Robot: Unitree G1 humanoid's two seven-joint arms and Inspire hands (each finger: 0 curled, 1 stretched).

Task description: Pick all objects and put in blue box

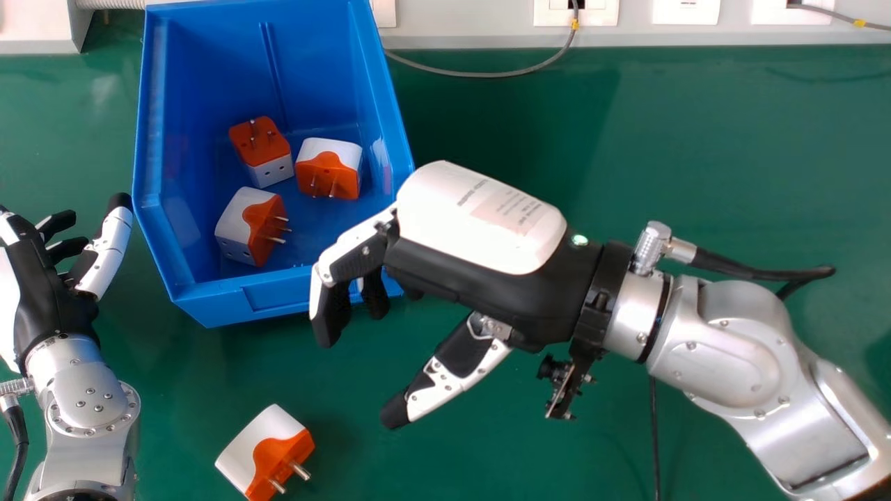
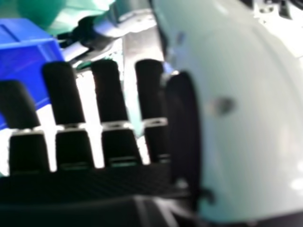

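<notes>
Green desk (image 1: 696,139) under you, and the loose adapter (image 1: 261,449) sits well toward its near edge, left of centre, in front of the blue box (image 1: 243,299)! Your right hand (image 1: 480,257) is loosely open, fingers gently bent, thumb spread wide, nothing in its grasp, right by the box's near-right corner. Your left hand (image 1: 52,306) idles beside the box's left wall. Careful: swing away too low and those fingertips could hook the rim and drag the box askew; come in off-line and your thumb could knock the adapter toward the near edge, or a pinch on its pins (image 1: 299,471) could let it twist free. Those pins aim at the near-right corner, while its long axis looks to slant from near-left to far-right, roughly across them.
</notes>
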